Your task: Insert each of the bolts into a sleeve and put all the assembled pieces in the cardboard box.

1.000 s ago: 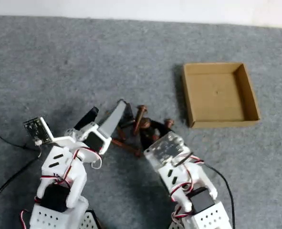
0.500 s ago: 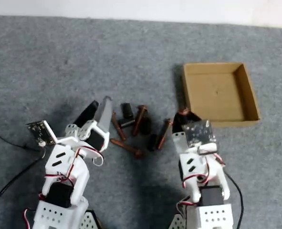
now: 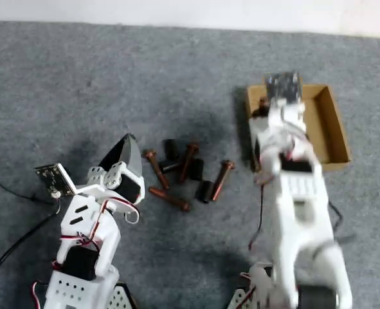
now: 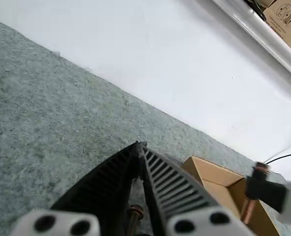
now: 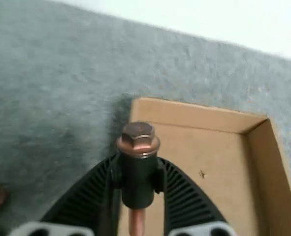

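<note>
**A:** Assembled piece: where is it, and how is it held?

**B:** It is a black sleeve with a copper-coloured bolt through it, head up. The right jaws are clenched on the sleeve's middle, one on each side. The piece hangs over the cardboard box, just inside the wall nearest the pile. It is not set down yet.

**A:** Handling?

**B:** Judged, not tested: small, rigid, dense for its size. It is round and smooth, so it is likely to roll on the worktop and to slip in a slack grip. The bolt looks merely slid in, so tipped head-down it could drop out. The best hold is the sleeve at mid-length with the head kept up.

**A:** Count.

**B:**
- Assembled pieces: one.
- Loose bolts on the grey worktop: four.
- Loose sleeves: three certain. There is a further dark bit among the bolts, and I cannot tell what it is.
- Boxes: one.

**A:** Left jaws?

**B:** Pressed together, grasping nothing. Their tips sit near the pile, on the side away from the box.
</note>
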You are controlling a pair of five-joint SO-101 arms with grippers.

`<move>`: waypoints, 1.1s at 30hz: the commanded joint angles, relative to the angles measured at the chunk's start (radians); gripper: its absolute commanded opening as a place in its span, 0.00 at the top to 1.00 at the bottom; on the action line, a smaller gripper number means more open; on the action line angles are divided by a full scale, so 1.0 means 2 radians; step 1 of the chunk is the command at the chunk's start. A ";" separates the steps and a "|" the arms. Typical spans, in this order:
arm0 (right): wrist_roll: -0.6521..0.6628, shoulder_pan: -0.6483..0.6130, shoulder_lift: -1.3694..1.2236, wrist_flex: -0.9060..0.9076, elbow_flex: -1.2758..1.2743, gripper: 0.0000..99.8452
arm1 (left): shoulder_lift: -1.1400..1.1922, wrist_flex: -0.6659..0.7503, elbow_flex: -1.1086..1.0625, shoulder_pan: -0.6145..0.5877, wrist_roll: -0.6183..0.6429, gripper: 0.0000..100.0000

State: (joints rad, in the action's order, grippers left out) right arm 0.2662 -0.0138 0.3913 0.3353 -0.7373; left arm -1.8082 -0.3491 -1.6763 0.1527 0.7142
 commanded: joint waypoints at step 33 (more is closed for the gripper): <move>-0.094 0.016 -0.350 0.087 0.279 0.79 | -0.003 0.011 -0.010 -0.003 -0.003 0.99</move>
State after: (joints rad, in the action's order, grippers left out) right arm 0.0806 0.0414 -0.3775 0.4442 -0.2371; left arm -1.8082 -0.3491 -1.6763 0.1527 0.7158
